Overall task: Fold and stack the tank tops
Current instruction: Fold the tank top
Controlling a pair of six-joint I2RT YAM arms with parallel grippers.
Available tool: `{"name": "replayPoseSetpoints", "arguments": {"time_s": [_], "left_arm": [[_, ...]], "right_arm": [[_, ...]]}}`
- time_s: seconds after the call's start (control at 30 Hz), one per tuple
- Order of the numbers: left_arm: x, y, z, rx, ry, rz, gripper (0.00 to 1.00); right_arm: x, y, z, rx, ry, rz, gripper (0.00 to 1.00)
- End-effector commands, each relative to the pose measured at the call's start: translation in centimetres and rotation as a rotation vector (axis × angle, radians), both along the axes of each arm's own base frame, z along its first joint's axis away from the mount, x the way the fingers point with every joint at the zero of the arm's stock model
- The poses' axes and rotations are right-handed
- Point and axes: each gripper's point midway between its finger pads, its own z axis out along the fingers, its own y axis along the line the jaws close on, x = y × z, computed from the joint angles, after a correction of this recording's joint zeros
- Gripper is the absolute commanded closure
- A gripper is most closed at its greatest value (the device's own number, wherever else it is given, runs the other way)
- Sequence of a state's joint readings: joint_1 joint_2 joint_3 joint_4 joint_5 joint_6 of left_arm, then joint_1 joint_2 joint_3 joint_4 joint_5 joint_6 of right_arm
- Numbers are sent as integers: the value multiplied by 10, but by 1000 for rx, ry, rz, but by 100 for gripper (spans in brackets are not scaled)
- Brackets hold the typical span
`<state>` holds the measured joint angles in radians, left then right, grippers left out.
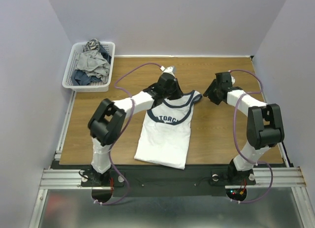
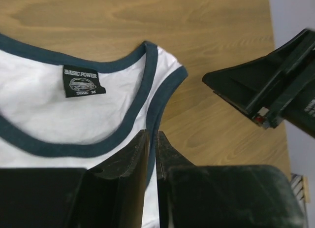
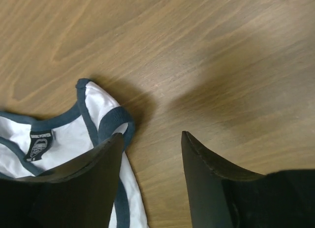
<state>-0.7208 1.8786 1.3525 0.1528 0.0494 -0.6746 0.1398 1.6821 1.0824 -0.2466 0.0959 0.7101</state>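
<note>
Fingers (image 2: 137,159) of the left gripper (image 2: 152,148) stand almost together, and the navy trim of one shoulder strap (image 2: 170,85) runs into the thin gap; whether they pinch it cannot be told. The right gripper (image 3: 150,139), fingers apart and holding nothing, is just beside the same strap. The tank top (image 1: 165,134) lies spread in the middle of the table (image 1: 221,139), hem toward the near edge.

White tank top (image 1: 165,139), navy trim, dark chest lettering, black neck label (image 2: 80,81); brown wood-grain table (image 1: 221,134); white mesh basket (image 1: 68,76) of seemingly grey and blue clothes (image 1: 93,65).
</note>
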Motion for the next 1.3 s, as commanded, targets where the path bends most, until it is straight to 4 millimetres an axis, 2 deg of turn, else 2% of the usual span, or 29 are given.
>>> {"name": "replayPoseSetpoints", "arguments": {"time_s": [0.0, 0.07, 0.3, 0.37, 0.4, 0.6, 0.73, 1.07, 1.27], "left_arm": [[12, -47, 33, -76, -128, -188, 79], [17, -62, 21, -84, -114, -232, 79], [38, -85, -15, -79, -85, -248, 79], [43, -90, -14, -84, -93, -252, 79], [45, -92, -26, -74, -80, -252, 79], [58, -102, -48, -50, -54, -251, 80], [63, -104, -63, -34, -38, -245, 80], [67, -105, -67, -31, -34, -238, 80], [69, -106, -62, -45, -39, -251, 80]], "right_arm": [[28, 10, 19, 27, -75, 37, 46], [30, 12, 12, 35, -61, 33, 53], [32, 1, 0, 14, -49, -27, 70], [32, -2, -5, 12, -46, -42, 71], [34, -2, -4, 15, -53, -44, 71], [43, 2, -18, 31, -38, -42, 72], [47, 6, -23, 51, -32, -33, 77], [64, 39, -1, 195, -117, 84, 82], [69, 50, 0, 250, -119, 112, 83]]}}
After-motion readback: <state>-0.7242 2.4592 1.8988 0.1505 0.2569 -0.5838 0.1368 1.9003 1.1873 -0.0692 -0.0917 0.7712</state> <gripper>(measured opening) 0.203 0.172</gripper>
